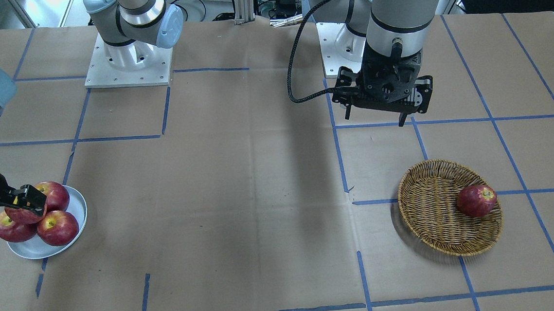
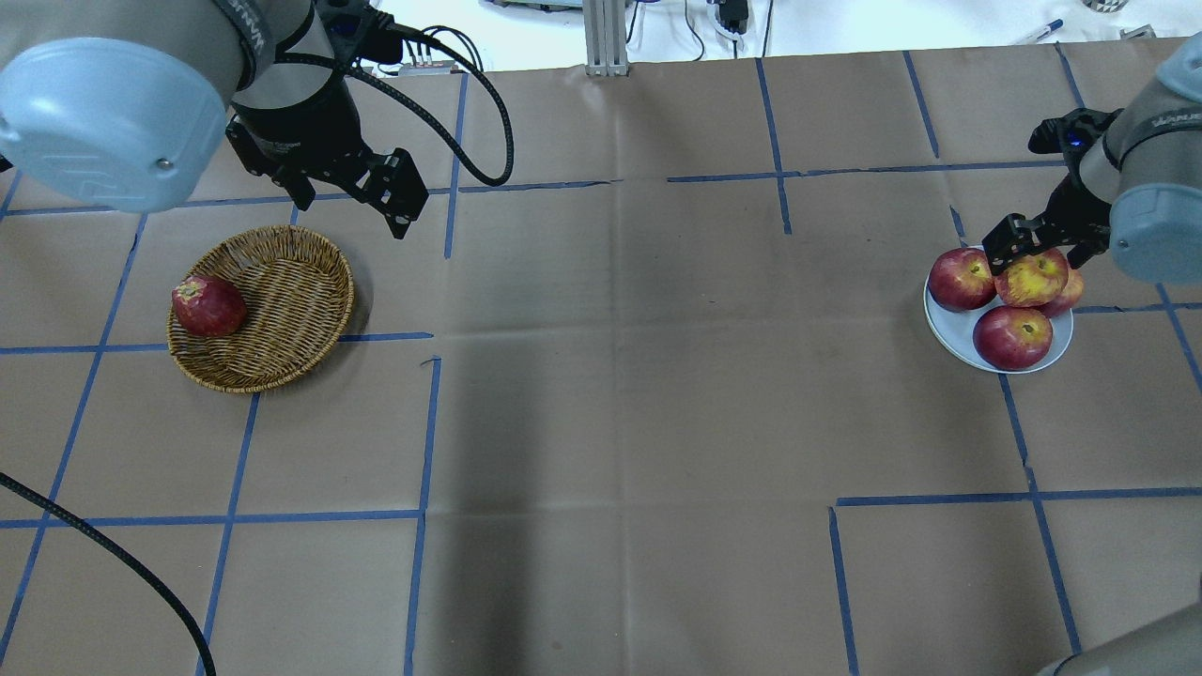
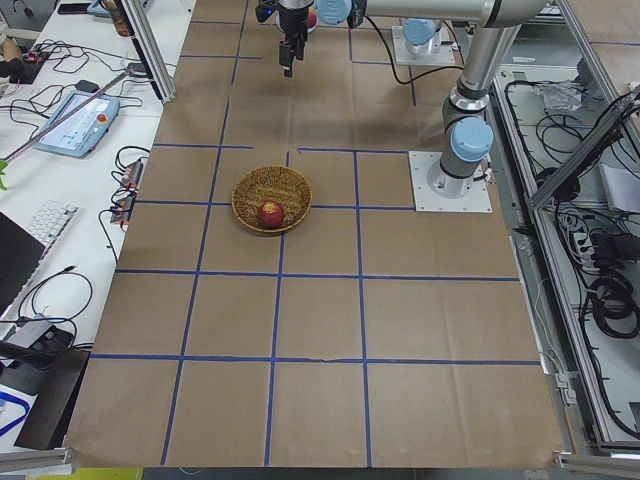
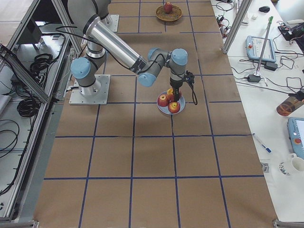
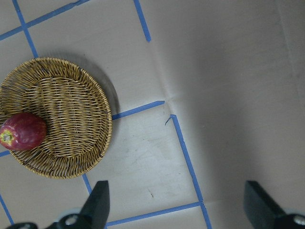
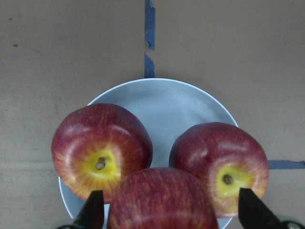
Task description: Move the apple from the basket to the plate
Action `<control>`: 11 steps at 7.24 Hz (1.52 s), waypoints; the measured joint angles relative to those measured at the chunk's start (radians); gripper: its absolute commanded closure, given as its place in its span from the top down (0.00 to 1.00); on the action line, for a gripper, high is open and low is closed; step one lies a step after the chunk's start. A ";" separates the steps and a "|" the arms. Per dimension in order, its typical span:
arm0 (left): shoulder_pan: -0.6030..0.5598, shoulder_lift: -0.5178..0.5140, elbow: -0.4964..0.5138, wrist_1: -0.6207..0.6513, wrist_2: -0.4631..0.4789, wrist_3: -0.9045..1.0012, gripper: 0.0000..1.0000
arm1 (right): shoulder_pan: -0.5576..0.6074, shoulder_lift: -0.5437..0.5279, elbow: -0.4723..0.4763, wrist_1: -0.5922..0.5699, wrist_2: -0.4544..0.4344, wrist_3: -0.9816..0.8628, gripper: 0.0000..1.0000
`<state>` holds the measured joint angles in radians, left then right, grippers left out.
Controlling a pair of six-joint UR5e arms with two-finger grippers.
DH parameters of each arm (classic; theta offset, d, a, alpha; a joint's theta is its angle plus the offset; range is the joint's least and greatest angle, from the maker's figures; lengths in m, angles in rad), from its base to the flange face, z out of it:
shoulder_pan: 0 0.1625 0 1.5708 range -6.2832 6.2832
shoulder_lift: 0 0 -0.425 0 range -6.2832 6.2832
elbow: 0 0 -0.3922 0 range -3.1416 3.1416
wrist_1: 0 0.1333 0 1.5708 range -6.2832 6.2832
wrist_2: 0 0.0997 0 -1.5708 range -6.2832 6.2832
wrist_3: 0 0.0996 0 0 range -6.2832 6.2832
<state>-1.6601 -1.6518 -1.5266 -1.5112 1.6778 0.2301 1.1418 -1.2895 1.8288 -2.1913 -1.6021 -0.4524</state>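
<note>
Over the far right end of the brown-paper-covered desk (image 2: pixel 610 376), the robot's right tool (image 6: pixel 169 212) straddles the apple (image 2: pixel 1031 279), a paler red fruit flushed with yellow. Its two fingers are spread wide on either side. The apple sits atop a cluster of three darker apples (image 2: pixel 1012 336) that crowd the pale plate (image 2: pixel 947 330). In the wrist view it fills the space between the fingers, nearly touching one and showing a sliver of gap at the other. The tool is not clamping the fruit but merely bracketing it.

At the opposite end of the desk, the wicker basket (image 2: pixel 282 282) holds a lone dark-red apple (image 2: pixel 208 305), lying on its side against the rim farthest from the plate. The left tool (image 5: pixel 177 193) hangs above the desk near the basket, on the side towards the robot's base. Its fingers are wide apart with nothing between them. Blue tape lines (image 2: pixel 427 422) divide the paper into squares, one crossing under the basket's edge and another passing beneath the plate.
</note>
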 measured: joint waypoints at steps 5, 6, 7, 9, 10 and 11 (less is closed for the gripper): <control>-0.001 -0.002 0.000 0.003 -0.001 0.000 0.99 | 0.149 -0.199 -0.162 0.382 0.032 0.106 1.00; -0.001 -0.002 0.000 0.003 -0.001 -0.001 0.99 | 0.210 -0.233 -0.170 0.440 0.030 0.199 1.00; -0.001 -0.003 0.000 0.003 -0.001 -0.001 0.99 | 0.282 -0.255 -0.175 0.476 0.022 0.299 1.00; -0.001 -0.003 0.000 0.003 -0.001 -0.001 0.99 | 0.387 -0.270 -0.189 0.500 -0.003 0.432 1.00; -0.001 -0.003 -0.001 0.003 -0.001 -0.001 0.99 | 0.402 -0.273 -0.197 0.504 -0.006 0.448 1.00; -0.001 -0.005 -0.001 0.003 -0.001 0.000 0.99 | 0.409 -0.274 -0.203 0.506 -0.005 0.453 1.00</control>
<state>-1.6613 -1.6563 -1.5277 -1.5079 1.6766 0.2299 1.5504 -1.5632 1.6262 -1.6855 -1.6075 0.0006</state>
